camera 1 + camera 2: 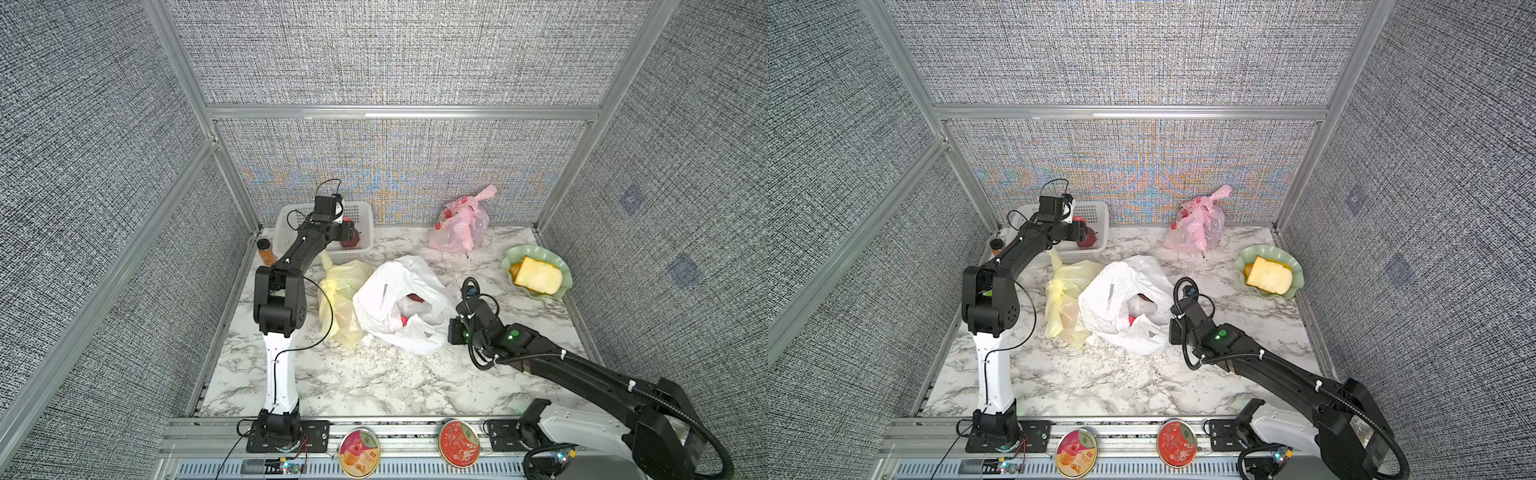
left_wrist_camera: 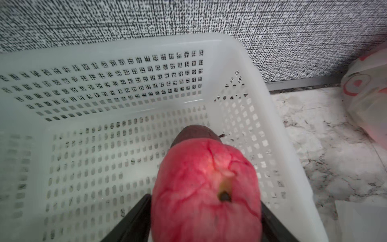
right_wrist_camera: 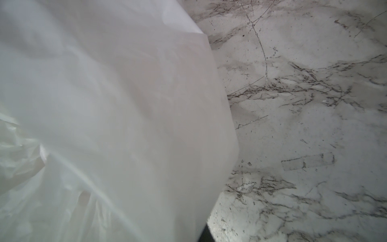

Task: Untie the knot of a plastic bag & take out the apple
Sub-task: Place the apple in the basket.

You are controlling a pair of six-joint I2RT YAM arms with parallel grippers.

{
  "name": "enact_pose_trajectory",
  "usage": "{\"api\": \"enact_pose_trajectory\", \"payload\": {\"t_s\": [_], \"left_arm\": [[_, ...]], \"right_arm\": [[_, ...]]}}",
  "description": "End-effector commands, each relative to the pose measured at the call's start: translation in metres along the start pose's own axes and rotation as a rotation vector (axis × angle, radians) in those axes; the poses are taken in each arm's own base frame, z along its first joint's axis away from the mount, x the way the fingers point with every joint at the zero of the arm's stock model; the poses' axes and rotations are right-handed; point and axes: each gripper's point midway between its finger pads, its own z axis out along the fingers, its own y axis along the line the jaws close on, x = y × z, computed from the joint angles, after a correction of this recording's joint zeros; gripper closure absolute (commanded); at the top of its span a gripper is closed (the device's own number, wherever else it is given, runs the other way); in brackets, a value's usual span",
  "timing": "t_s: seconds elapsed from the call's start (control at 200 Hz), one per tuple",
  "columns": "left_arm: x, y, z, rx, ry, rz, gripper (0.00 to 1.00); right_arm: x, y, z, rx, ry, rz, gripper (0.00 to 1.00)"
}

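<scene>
1. Far-left corner, 10 o'clock on the tabletop point(image 1: 374, 382): an orange bottle point(image 1: 266, 250) stands just beside a white basket point(image 1: 286, 220).
2. Left hand point(image 1: 349, 232): positioned over the basket's 3 o'clock end. In the left wrist view the apple point(image 2: 201, 178), red, blossom end towards the camera, sits between the widely spread black fingers point(image 2: 138, 218), one finger at each flank. Whether they are pressing on it cannot be told. A darker round fruit point(image 2: 194, 132) lies on the basket floor just beyond the apple.
3. Centre: a yellow bag point(image 1: 340, 299) touches the 9 o'clock side of the white bag point(image 1: 399, 291). The white bag's mouth is open, handles loose, with red contents showing inside.
4. 1 o'clock, against the back wall: a knotted pink bag point(image 1: 461, 228).
5. Right hand point(image 1: 452, 330): at the white bag's 4 o'clock edge, closed, with the bag's film pinched; the film fills the left half or so of the right wrist view.
6. 2 o'clock: a green dish point(image 1: 552, 257) holds a bread slice point(image 1: 538, 276).
7. Front rail, 6 o'clock: two round tins point(image 1: 359, 453).
</scene>
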Motion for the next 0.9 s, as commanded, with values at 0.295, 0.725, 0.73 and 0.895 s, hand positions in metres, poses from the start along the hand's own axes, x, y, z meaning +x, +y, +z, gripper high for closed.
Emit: {"api": "enact_pose_trajectory", "payload": {"t_s": [0.295,0.725,0.73,0.895], "left_arm": [[-0.01,-0.001,0.0,0.004,-0.02,-0.001,0.18],[-0.07,-0.044,-0.124,0.162,-0.183,0.052,0.23],[-0.07,-0.044,-0.126,0.165,-0.186,0.051,0.23],[-0.057,-0.082,-0.201,0.292,-0.274,0.055,0.28]], "right_arm": [[0.003,-0.002,0.004,0.009,0.02,0.005,1.0],[-0.002,0.009,-0.001,-0.043,0.021,0.013,1.0],[-0.003,0.01,-0.002,-0.044,0.019,0.013,1.0],[-0.015,0.016,-0.01,-0.068,-0.008,0.002,1.0]]}}
